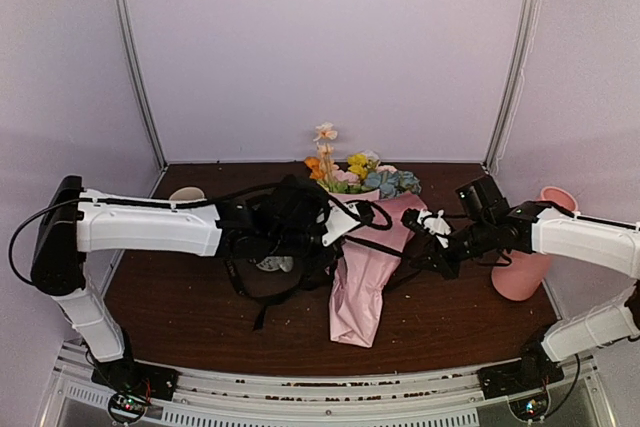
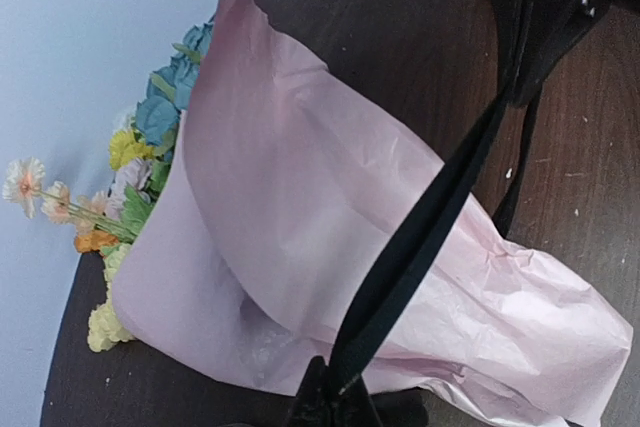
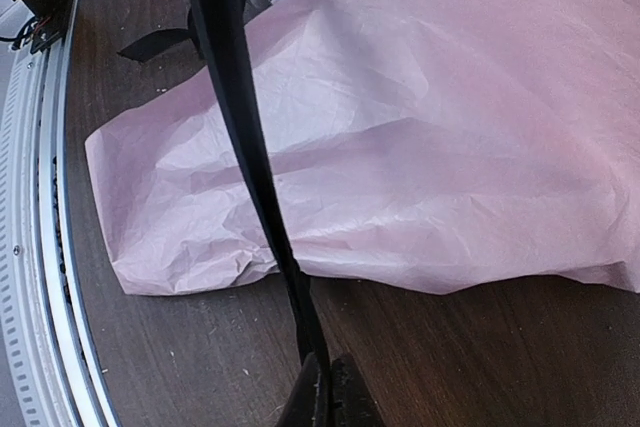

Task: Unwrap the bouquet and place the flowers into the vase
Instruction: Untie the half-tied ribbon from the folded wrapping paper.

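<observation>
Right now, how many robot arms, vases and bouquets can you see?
Arms: 2 (left arm, right arm)
Vase: 1
Bouquet: 1
Total: 4

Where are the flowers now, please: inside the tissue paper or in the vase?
Inside the paper: the flowers poke from the pink tissue paper lying on the table, apart from the pink vase.
</observation>
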`<state>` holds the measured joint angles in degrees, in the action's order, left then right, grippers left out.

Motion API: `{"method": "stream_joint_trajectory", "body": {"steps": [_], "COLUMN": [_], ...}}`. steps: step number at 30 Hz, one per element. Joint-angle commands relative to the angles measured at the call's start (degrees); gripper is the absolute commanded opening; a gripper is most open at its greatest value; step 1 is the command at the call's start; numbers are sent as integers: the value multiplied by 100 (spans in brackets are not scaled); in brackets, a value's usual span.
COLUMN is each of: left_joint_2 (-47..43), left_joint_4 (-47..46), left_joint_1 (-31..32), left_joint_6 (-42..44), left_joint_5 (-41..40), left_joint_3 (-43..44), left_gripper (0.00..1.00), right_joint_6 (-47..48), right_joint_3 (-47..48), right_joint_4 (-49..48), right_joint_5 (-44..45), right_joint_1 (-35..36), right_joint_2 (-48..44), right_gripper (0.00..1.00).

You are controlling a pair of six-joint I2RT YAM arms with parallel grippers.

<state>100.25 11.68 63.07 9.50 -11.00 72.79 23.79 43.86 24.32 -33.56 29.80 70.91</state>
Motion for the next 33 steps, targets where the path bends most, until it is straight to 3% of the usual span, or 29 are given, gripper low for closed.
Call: {"method": "stream_joint_trajectory", "body": {"steps": [1,5,9,14,20,28,30,33], "left_joint_2": [-442,-479,-385,-250,308,1410,1934,2983], "left_joint_4": [441,807,1271,1163,768,128,-59,70], "left_joint_1": [-23,-18,5,91,92,289,354,481], "left_joint_6": [358,424,89,-178,-649,-994,-1139,-1395], "left_joint_5": [-466,-307,407,943,2412,3217,3492,3788], "left_joint_3": [286,578,1469,2290,2786,3772,4380,5762], "left_gripper": [3,0,0,0,3,4,11,14], "right_joint_6": [20,46,36,273,620,1402,1450,1349], "right_joint_3": [50,102,132,463,857,999,991,849], "right_joint_4": [34,57,112,551,1325,2599,2768,2777], "right_joint_5": [-15,0,55,-200,-806,-1275,-1420,-1622], "right_joint_1": [-27,-27,-27,-31,-104,-1628,-2069,-2738], "right_joint_2": [125,172,73,-338,-852,-1674,-1838,-2054], "right_gripper": [5,5,8,43,53,54,54,54]}}
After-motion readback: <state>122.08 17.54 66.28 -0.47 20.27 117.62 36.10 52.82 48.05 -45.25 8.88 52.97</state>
